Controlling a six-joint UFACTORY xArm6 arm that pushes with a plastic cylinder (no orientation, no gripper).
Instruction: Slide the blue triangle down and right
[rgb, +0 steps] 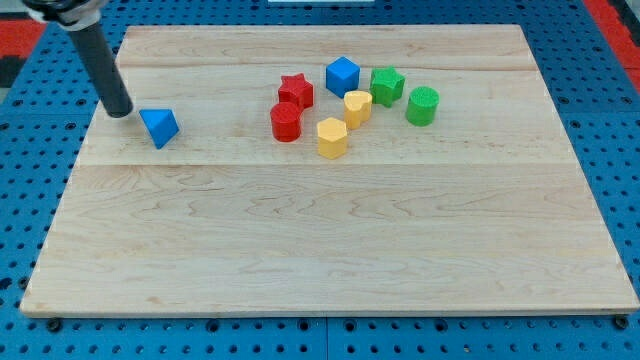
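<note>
A pale wooden board with visible grain and plank seams lies on a blue perforated surface that borders it on every side, with red perforated patches at the view's top corners.

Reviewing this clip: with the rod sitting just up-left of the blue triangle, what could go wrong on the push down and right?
1. My tip sits just up-left of the blue triangle, apparently facing a slanted side, so the block may rotate or slip off sideways.
2. A push aimed too far rightward could carry it toward the red cylinder and yellow block, disturbing that cluster.
</note>
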